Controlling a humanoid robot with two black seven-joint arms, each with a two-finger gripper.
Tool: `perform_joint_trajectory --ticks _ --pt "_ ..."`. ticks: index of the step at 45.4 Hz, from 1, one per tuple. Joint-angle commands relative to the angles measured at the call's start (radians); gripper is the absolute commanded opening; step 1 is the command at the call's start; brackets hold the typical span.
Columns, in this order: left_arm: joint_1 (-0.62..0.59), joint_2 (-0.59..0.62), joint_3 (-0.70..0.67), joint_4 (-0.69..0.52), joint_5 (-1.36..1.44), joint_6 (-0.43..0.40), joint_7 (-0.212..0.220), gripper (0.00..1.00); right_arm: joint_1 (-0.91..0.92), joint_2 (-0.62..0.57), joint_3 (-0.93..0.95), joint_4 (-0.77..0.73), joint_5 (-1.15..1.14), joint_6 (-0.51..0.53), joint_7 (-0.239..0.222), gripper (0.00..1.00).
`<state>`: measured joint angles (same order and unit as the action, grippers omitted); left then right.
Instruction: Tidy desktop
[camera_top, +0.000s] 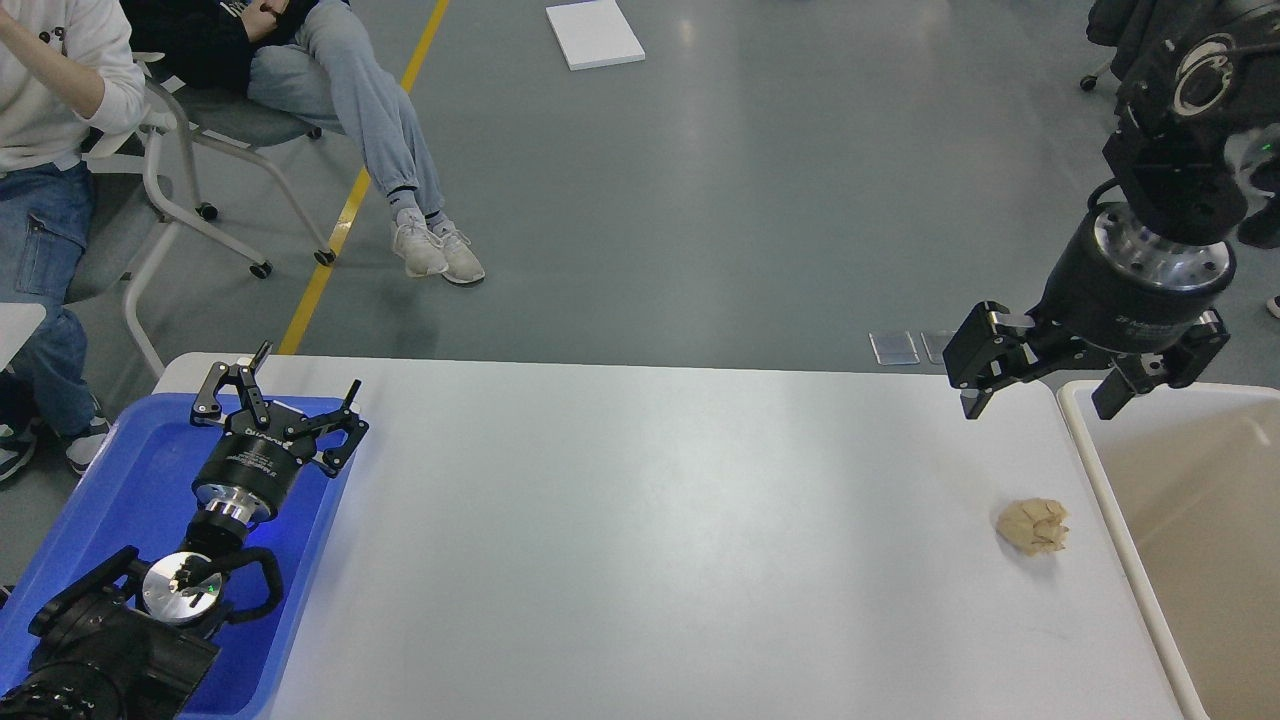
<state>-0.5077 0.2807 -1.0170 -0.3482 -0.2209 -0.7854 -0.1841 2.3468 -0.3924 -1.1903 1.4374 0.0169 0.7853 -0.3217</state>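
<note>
The desktop (640, 540) is a wide light-grey tabletop with rounded corners. A crumpled beige paper ball (1033, 526) lies on it near the right edge. My right gripper (1045, 402) hangs open and empty above the table's far right, above and behind the ball, with one finger over the bin's rim. My left gripper (300, 400) is open and empty over the blue tray at the far left.
A blue plastic tray (120, 490) sits at the table's left end under my left arm. A cream-beige bin with a white rim (1110, 510) stands against the right edge. Two seated people (330, 90) are on chairs beyond the far left corner.
</note>
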Motion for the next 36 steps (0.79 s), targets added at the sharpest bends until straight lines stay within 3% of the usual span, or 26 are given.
perform_joint_trajectory --ticks 1,36 --pt "0.0 0.002 0.0 0.0 0.0 0.0 0.0 1.0 0.002 -0.002 -0.003 0.0 0.0 0.0 0.0 1.0" --pt "0.0 0.0 0.0 0.0 0.0 0.0 0.0 1.0 0.008 0.004 0.008 -0.023 0.038 0.0 0.004 1.0"
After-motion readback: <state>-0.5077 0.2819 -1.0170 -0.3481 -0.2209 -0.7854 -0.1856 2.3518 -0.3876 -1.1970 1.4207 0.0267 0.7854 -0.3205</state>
